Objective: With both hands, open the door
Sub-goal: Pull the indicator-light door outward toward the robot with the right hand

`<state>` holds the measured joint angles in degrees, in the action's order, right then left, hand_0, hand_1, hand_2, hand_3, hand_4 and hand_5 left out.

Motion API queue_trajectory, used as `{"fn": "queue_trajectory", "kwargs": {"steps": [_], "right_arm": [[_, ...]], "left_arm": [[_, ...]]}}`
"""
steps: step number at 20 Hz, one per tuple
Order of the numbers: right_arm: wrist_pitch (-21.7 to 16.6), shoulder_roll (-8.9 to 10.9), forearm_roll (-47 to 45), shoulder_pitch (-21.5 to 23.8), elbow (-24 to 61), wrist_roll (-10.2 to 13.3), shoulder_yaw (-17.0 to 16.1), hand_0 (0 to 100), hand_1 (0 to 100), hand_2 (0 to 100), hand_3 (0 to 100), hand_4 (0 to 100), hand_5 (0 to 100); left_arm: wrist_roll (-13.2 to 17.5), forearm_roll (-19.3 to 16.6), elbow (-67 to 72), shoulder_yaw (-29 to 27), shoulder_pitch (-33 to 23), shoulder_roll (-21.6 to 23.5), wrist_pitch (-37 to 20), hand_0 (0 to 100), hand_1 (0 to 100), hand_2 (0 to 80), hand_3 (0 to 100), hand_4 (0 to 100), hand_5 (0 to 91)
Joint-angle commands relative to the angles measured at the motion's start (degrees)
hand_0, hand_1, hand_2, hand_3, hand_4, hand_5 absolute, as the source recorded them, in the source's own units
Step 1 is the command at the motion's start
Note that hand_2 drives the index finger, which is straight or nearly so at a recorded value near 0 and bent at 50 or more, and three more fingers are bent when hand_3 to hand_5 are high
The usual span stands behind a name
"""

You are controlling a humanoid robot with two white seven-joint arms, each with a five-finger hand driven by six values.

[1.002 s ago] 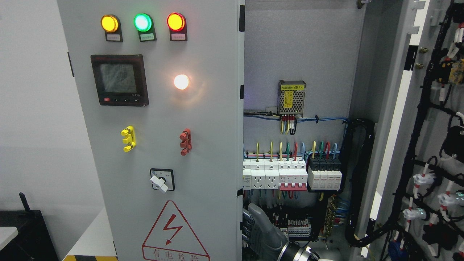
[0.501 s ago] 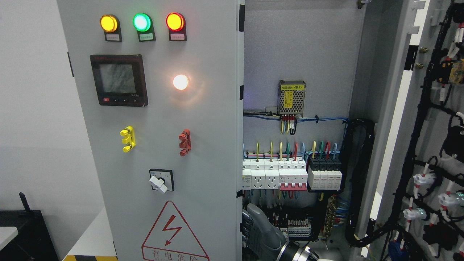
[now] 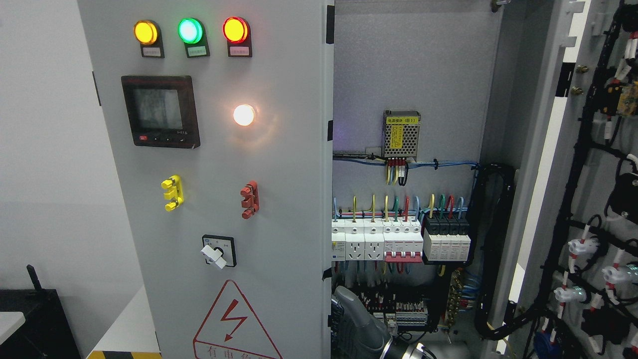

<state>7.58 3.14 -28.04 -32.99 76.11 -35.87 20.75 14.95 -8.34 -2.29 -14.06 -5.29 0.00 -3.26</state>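
Note:
The grey left cabinet door (image 3: 279, 199) carries three lamps, a meter screen and a rotary switch (image 3: 218, 252). Its free edge stands a little off the cabinet at the middle of the picture. My right hand (image 3: 356, 321) is low down just inside that edge, against the door's inner side, and its arm enters at the bottom edge right of the middle. The door edge hides part of the hand. The right door (image 3: 588, 199) stands swung wide open at the far right, showing its wired inner face. My left hand does not show.
Inside the cabinet (image 3: 408, 75) are a row of breakers (image 3: 398, 242), a small power supply (image 3: 401, 132) and terminal blocks close above my hand. A black cable bundle (image 3: 491, 249) runs down the right side. A black box (image 3: 30, 319) sits at the lower left.
The left door has swung slightly outward, so its lamps, screen and switches have shifted left. My right hand has dropped a little and stays at the door's edge.

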Motion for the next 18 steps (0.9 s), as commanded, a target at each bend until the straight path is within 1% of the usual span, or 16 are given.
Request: {"fn": "queue_trajectory", "kwargs": {"steps": [1,8,13,18], "right_arm": [[0.06,-0.07,0.0,1.09,2.46,-0.69,1.05,11,0,0,0,0,0],[0.06,-0.15,-0.08,1.09,3.69,-1.05,2.63,11,0,0,0,0,0],[0.15,-0.24,-0.08,1.18,4.13,-3.15,3.16,11,0,0,0,0,0],[0.24,-0.24,-4.04,1.53,4.75,-3.42,4.3,11,0,0,0,0,0]], "left_arm": [[-0.01,-0.01,0.0,0.0,0.01,-1.23,0.0,0,0,0.0,0,3,0.0],[-0.01,-0.01,0.0,0.0,-0.07,-1.23,0.0,0,0,0.0,0,3,0.0],[-0.01,-0.01,0.0,0.0,0.01,-1.23,0.0,0,0,0.0,0,3,0.0],[-0.01,-0.01,0.0,0.0,-0.07,-1.23,0.0,0,0,0.0,0,3,0.0]]}}
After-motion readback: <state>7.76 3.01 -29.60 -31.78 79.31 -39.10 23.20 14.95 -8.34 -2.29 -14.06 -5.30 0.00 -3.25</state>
